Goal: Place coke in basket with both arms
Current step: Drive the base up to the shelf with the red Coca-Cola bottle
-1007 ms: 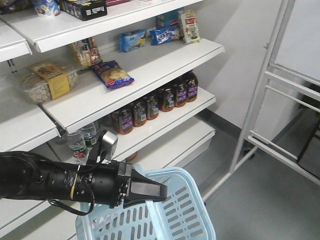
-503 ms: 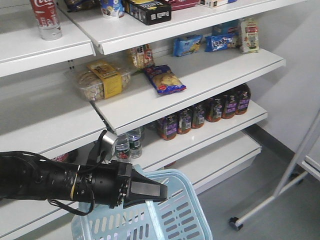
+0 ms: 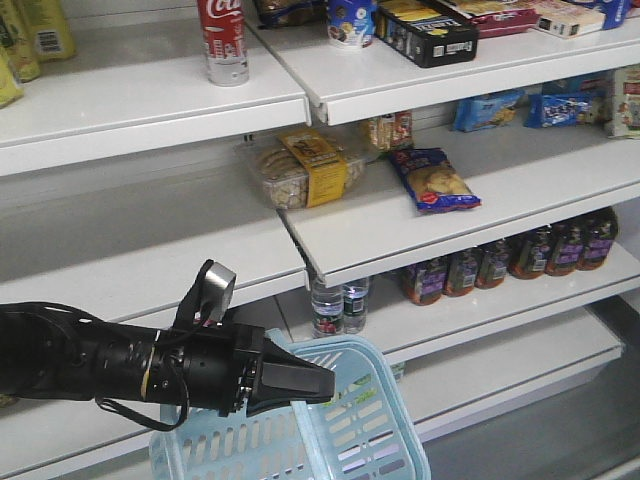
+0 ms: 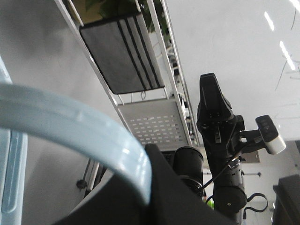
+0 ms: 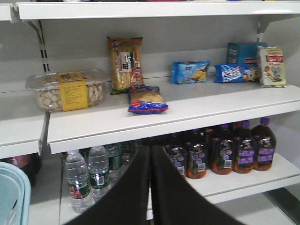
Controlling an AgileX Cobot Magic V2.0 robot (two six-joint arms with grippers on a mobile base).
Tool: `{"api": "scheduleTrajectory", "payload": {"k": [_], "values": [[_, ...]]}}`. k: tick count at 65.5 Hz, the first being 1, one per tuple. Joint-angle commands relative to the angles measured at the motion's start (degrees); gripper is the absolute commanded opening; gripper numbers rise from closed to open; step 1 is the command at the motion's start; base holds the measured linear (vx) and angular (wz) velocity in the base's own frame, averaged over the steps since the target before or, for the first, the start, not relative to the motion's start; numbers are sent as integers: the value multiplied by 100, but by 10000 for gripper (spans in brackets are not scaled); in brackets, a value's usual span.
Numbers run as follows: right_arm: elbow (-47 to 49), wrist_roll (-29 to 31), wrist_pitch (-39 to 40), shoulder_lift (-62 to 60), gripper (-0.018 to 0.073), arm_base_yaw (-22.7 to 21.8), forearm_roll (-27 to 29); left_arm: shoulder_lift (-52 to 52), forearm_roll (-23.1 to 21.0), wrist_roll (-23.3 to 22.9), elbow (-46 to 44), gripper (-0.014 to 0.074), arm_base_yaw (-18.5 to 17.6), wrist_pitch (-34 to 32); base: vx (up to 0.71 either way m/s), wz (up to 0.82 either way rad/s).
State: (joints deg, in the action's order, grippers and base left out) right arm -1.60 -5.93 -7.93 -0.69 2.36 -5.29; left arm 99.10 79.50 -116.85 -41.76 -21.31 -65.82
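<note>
The coke point(image 3: 223, 40) stands upright on the top shelf, upper left of centre, far above both grippers. At the bottom of the front view hangs the light blue basket point(image 3: 345, 430), below the shelves. My left gripper point(image 3: 322, 384) points right over the basket's rim and is shut on the basket's handle point(image 4: 70, 124), which curves between its jaws. My right gripper point(image 5: 150, 150) is shut with nothing in it and faces the lower shelves. It shows in the left wrist view as a black pointed gripper point(image 4: 208, 82). A corner of the basket point(image 5: 11, 197) lies to its lower left.
Yellow bottles point(image 3: 20, 45) stand left of the coke, a black box point(image 3: 430, 30) to its right. The middle shelf holds a clear cookie tub point(image 3: 305, 170) and a blue snack bag point(image 3: 435, 180). Water bottles point(image 3: 335, 305) and dark drink bottles point(image 3: 510, 255) line the lower shelf.
The whole view has swung left along the shelving: the shelves slid right and down in frame, and the coke came into view at the top. The left arm keeps the basket.
</note>
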Motion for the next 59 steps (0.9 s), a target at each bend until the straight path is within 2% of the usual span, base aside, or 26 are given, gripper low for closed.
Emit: {"api": "scheduleTrajectory", "payload": {"k": [1, 35, 59], "values": [[-87, 11, 424, -88, -9, -18, -31, -241, -335, 10, -104, -7, -21, -1311, 10, 37], [-87, 11, 424, -88, -9, -18, -31, -241, -335, 10, -104, -7, -21, -1311, 9, 37], [-87, 11, 424, -88, -9, -18, -31, -241, -335, 10, -104, -7, -21, -1311, 4, 20]]}}
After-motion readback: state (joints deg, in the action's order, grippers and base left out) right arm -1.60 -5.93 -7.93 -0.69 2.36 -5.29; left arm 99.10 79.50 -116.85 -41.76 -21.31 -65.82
